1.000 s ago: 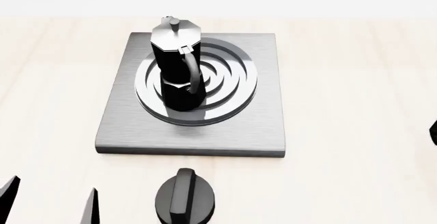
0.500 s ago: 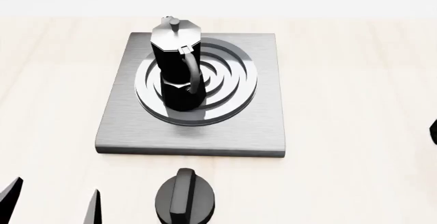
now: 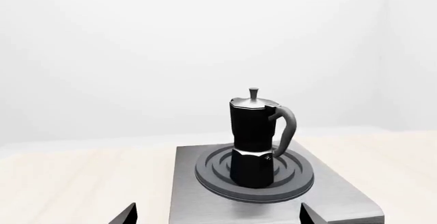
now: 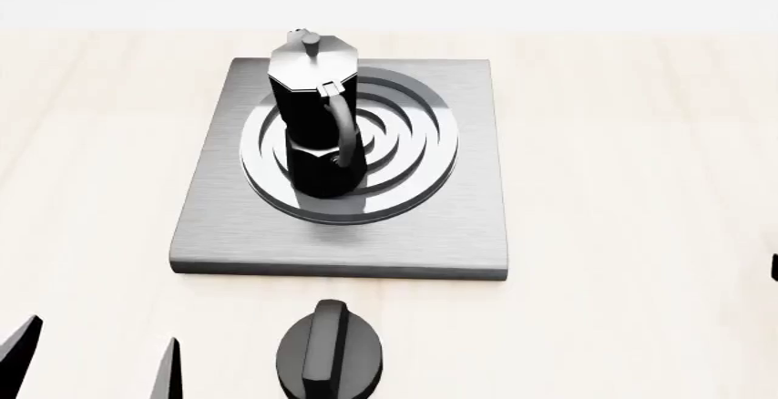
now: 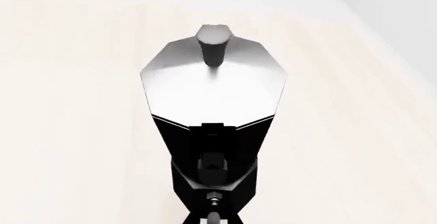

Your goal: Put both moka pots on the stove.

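One moka pot [image 4: 316,117] stands upright on the left part of the round burner of the stove [image 4: 462,226], its handle toward me; the left wrist view shows this moka pot [image 3: 254,139] on the stove [image 3: 198,203] too. My left gripper [image 4: 91,363] hangs open and empty near the table's front left, short of the stove; its fingertips [image 3: 128,216] are spread wide. The other moka pot [image 5: 213,88] fills the right wrist view from above, standing on bare wood, its handle [image 5: 213,217] centred close to the camera. My right gripper [image 4: 774,269] is a sliver at the right edge; its jaws are lost against the black pot.
A short black round knob [image 4: 328,353] with a ridge sits on the table in front of the stove, just right of my left gripper. The light wood table [image 4: 632,144] spreads around the stove on all sides.
The right gripper has slid lower and further out of the head view's right edge. The left gripper shifted only slightly. The pot on the stove has not moved.
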### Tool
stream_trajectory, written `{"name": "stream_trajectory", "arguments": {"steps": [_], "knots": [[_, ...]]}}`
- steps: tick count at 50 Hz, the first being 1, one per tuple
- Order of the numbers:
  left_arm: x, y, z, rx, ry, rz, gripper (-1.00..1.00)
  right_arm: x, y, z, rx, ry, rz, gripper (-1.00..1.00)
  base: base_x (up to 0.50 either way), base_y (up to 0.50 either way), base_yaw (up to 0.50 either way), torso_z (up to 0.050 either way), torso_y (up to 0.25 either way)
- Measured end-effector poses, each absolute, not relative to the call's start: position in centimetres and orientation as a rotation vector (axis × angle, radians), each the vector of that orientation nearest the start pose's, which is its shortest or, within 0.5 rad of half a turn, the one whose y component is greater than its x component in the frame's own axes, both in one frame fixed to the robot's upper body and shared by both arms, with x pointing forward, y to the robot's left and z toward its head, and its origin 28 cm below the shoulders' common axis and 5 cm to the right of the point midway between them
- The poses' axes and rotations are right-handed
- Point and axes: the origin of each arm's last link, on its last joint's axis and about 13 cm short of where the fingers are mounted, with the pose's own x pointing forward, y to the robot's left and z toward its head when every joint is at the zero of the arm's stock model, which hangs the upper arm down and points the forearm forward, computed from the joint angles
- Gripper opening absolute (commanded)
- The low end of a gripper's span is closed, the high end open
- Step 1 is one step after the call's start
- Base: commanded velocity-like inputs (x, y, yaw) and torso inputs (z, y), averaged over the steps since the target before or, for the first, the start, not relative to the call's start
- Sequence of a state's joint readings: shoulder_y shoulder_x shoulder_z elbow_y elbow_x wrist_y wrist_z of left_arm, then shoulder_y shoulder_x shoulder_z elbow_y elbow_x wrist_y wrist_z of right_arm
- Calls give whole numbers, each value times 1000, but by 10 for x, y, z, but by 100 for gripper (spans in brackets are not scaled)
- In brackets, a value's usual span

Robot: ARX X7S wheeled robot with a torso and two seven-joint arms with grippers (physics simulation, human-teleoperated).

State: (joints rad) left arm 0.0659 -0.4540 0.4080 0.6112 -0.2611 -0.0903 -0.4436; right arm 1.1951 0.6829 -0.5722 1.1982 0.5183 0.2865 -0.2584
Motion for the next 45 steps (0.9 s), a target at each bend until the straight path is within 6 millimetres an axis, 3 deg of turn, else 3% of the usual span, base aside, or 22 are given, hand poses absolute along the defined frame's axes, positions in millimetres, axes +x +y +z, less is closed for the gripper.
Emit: {"name": "stream_trajectory", "arguments": {"steps": [13, 26, 45], "knots": [[164, 194, 102, 4, -278, -135, 100, 348, -334, 186, -116, 231, -196, -100, 0, 0, 0, 0, 0], [165, 195, 102, 1, -279, -132, 100, 362, -306, 222, -108, 81, -111, -100, 0, 0, 0, 0, 0], [165, 197, 103, -4, -283, -124, 100, 377, -272, 240, -115, 105, 124, -100, 0, 0, 0, 0, 0]]}}
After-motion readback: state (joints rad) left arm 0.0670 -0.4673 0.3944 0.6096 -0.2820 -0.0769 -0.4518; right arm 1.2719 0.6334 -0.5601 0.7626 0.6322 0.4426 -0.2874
